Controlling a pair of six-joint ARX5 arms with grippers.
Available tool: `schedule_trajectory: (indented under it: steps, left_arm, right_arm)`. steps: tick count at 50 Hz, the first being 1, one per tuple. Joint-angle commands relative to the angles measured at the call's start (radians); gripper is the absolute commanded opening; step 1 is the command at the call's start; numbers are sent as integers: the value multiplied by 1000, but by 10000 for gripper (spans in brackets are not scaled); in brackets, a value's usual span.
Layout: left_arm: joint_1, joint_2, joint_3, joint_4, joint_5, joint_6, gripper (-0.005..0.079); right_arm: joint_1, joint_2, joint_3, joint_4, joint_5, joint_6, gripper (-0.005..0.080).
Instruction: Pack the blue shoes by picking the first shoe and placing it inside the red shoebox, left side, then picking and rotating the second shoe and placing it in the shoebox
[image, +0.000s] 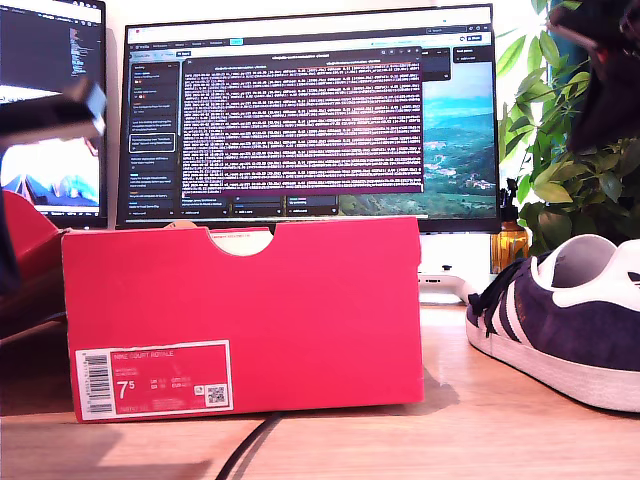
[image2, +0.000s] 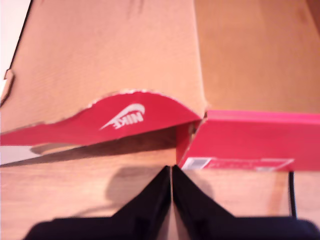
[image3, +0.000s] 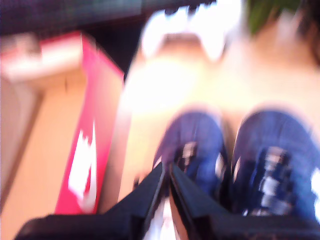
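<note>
Here, working across the exterior view from its left, you have the red shoebox (image: 245, 315) standing open on the desk (image: 480, 430), label end facing the camera, probably so a shoe can drop straight in. My first gripper (image2: 171, 172) hovers over its flap, jaws pressed together and empty. At that view's right the blue shoes (image: 570, 330) wait beside the box, neither packed yet. My second gripper (image3: 167, 172) hangs above them, jaws likewise closed on nothing.

A wooden bench (image: 500, 420) carries the red shoebox (image: 250, 320) at the frame's lower left and a blue shoe (image: 570, 320) at right.
</note>
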Motion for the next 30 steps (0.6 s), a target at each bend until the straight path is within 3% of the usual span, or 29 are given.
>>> schedule_trajectory:
  steps: [1,13,30]
  left_arm:
    - [1,5,-50,34,-8,7,-20]
    - [43,5,-113,188,-20,131,-20]
    - [114,5,-114,322,16,256,-20]
  right_arm:
    - [26,6,13,-20,-12,-11,1]
    - [101,6,13,-102,-29,-29,57]
    - [111,14,13,-237,-28,-28,253]
